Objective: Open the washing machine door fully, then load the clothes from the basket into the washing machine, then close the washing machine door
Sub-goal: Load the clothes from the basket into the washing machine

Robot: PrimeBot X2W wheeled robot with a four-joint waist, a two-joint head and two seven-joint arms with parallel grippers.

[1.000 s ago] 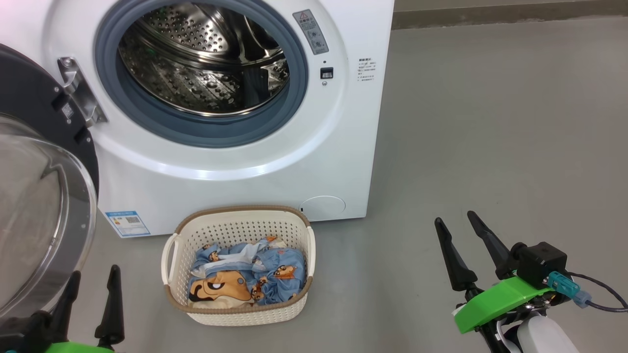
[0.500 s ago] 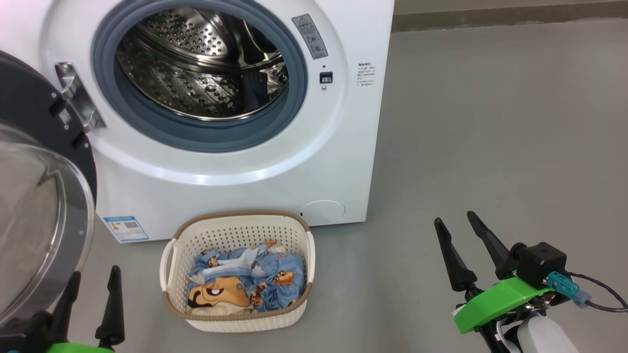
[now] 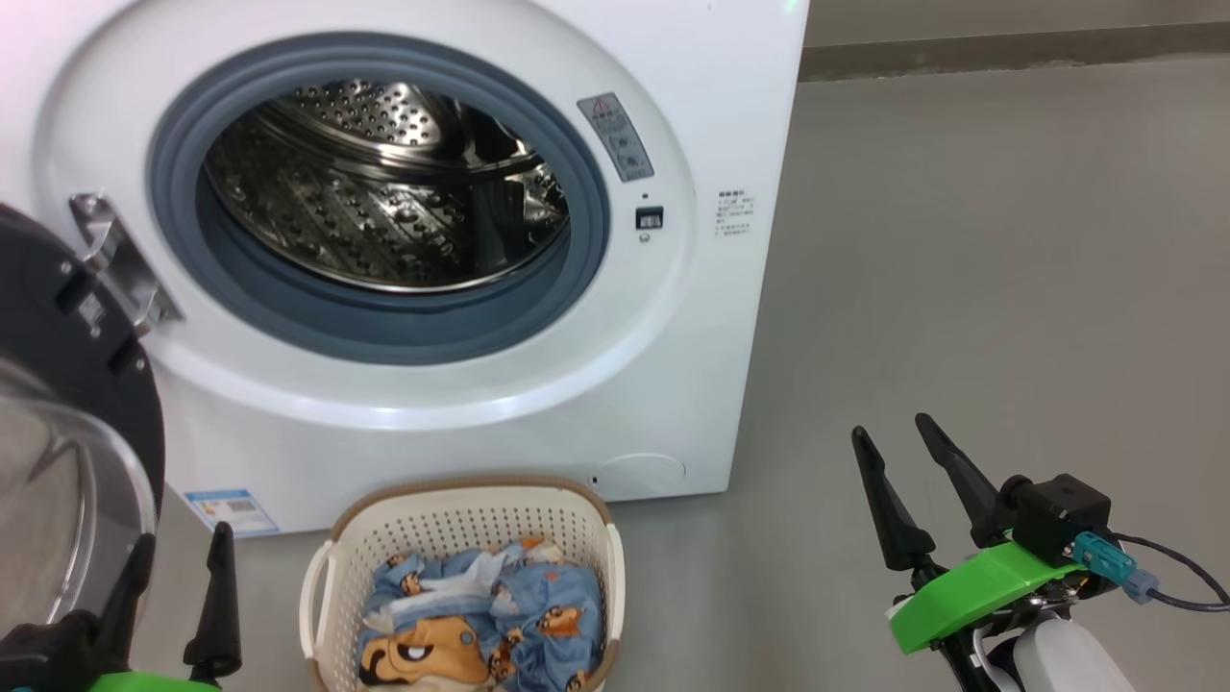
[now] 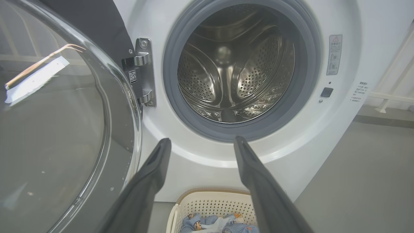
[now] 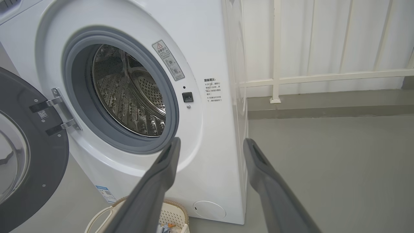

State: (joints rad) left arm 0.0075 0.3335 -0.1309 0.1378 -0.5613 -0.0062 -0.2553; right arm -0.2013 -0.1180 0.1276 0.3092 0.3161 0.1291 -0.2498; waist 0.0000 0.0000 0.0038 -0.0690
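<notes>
The door stands swung out at the left edge of the head view, its glass bowl facing the robot. The drum of the washing machine shows bare steel, so the step in hand looks like the first pick from the basket. The basket sits on the floor at the bottom of the frame, left of centre. It is just in front of the machine and below the drum mouth, with a handle on its left and right sides. The clothes lie heaped inside it, blue cloth with a tan face at the lower left; the heap has no clear long axis.

The left gripper shows at the lower left, spread wide and empty, close beside the door's glass. The right gripper shows at the lower right, equally spread and holding nothing, well apart from the basket. The clothes lie between the two, clearly nearer the left one. The left arm seems to have the shorter reach, though the door crowds it, while the right has free floor around it.
</notes>
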